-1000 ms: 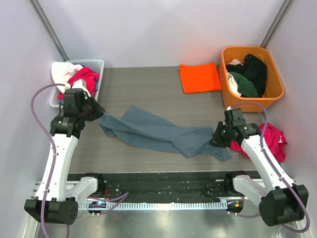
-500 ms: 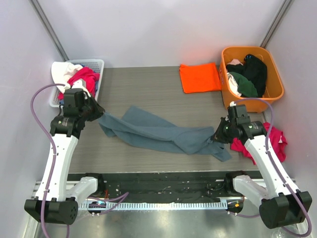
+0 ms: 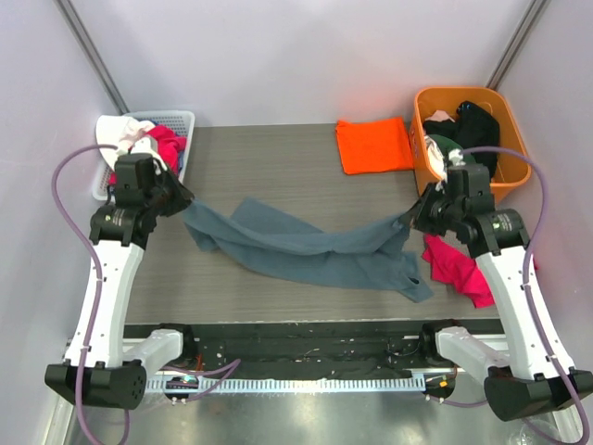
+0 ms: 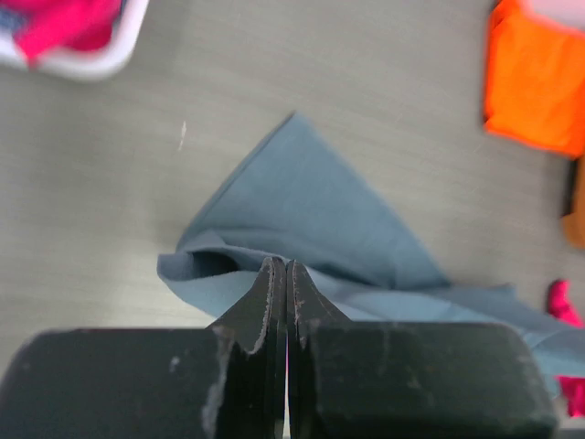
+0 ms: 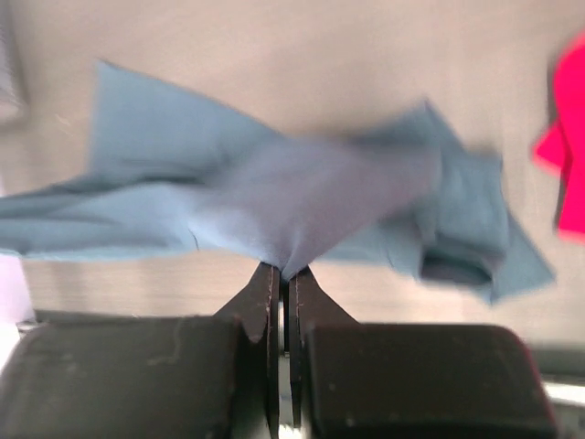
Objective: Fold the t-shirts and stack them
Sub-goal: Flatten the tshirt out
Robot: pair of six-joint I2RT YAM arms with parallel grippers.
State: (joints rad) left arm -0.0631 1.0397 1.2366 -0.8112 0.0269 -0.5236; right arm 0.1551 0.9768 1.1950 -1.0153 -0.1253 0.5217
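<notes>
**First inspector:** What do we enter for the largest items?

**Second inspector:** We record a grey wood-grain tabletop [image 3: 278,158]. Across its middle lies the slate blue-grey cotton t-shirt [image 3: 306,250], unfolded and twisted. It is strung from near the left edge to near the right edge, and its middle sags onto the surface.

**First inspector:** Containers?

**Second inspector:** An orange plastic tub [image 3: 459,91] stands at the far right corner and holds dark and white garments. A white slatted plastic basket [image 3: 189,130] stands at the far left corner, heaped with pink and white cloth.

**First inspector:** The second shirt?

**Second inspector:** The bright orange cotton t-shirt [image 3: 373,146] lies folded flat at the far edge, just beside the tub and well apart from the blue-grey one. We also note a crumpled magenta cloth [image 3: 454,267] at the right edge, beneath the right arm.

**First inspector:** And the jaws?

**Second inspector:** The left gripper [image 4: 281,265] is clenched on the blue-grey shirt's left end, with its fingers pressed together. The right gripper [image 5: 281,270] is clenched on the right end, and the cloth rises to a peak at its tips. Both ends are held off the surface.
</notes>
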